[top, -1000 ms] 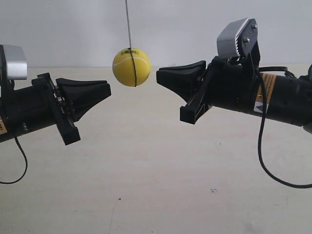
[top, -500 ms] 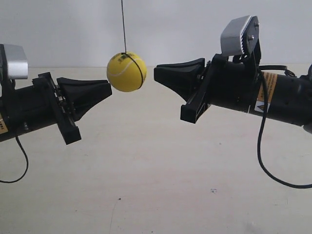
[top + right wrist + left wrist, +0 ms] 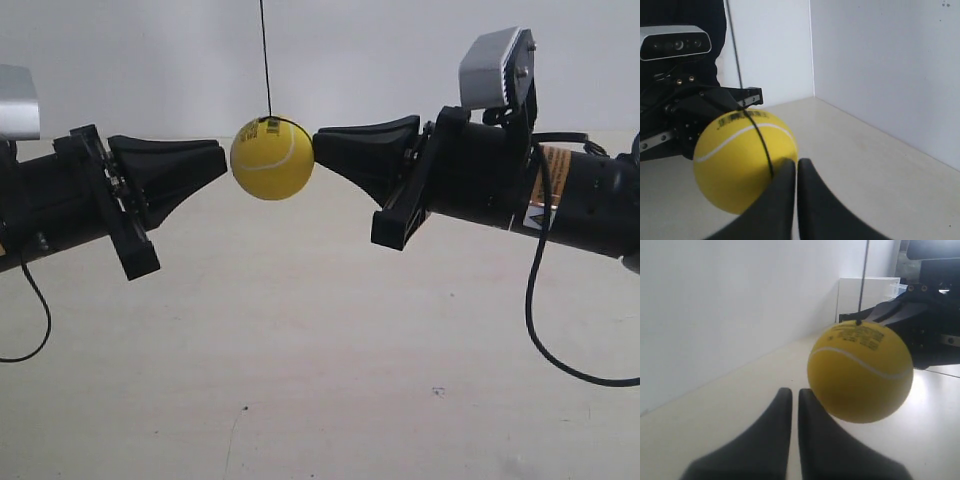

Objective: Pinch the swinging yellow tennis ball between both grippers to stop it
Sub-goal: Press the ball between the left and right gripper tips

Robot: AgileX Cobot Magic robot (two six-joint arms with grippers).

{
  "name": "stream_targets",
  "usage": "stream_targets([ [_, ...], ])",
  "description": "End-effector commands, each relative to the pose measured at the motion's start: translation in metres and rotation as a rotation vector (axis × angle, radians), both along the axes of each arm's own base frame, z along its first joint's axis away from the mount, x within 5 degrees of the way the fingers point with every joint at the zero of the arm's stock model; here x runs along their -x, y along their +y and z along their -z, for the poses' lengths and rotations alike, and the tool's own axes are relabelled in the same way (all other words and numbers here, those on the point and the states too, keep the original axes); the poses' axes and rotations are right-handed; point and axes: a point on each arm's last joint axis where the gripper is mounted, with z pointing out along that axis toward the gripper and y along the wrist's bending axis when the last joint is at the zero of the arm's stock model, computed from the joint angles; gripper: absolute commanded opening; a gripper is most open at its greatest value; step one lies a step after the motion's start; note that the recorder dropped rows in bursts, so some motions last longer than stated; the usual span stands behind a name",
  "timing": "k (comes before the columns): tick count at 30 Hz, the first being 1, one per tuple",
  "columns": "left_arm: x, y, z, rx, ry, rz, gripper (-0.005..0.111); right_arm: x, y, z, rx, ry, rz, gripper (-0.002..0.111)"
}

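The yellow tennis ball (image 3: 272, 157) hangs on a thin black string (image 3: 266, 60) between two black grippers above the table. The gripper of the arm at the exterior view's right (image 3: 318, 140) is shut, its tip against the ball's side. The gripper of the arm at the exterior view's left (image 3: 222, 152) is shut too, its tip a hair from the ball or just touching. In the left wrist view the ball (image 3: 860, 372) sits beside my shut left gripper (image 3: 791, 392). In the right wrist view my shut right gripper (image 3: 796, 162) presses at the ball's (image 3: 742, 157) edge.
The beige table (image 3: 320, 380) lies well below both arms, with a white wall behind. A black cable (image 3: 540, 320) loops down from the arm at the exterior view's right. A white cabinet (image 3: 860, 295) stands in the far corner.
The ball has swung slightly toward the exterior view's right. The gripper at the exterior view's left rose; the other moved in until its tip met the ball.
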Motion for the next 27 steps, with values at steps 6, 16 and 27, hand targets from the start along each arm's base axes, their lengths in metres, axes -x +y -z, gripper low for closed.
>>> stream_targets([
  [6, 0.0002, -0.0023, -0.0043, 0.017, 0.005, 0.023, 0.005, 0.0007, 0.0009, -0.0011, -0.007, -0.003, -0.018, 0.000],
  [16, -0.0032, -0.0060, -0.0107, 0.014, 0.013, 0.079, 0.005, 0.0008, 0.0010, -0.0012, -0.009, -0.004, -0.019, 0.000],
  [27, -0.0032, -0.0059, -0.0107, 0.013, 0.012, 0.079, 0.005, 0.0008, 0.0010, -0.0012, -0.010, -0.002, -0.019, 0.000],
])
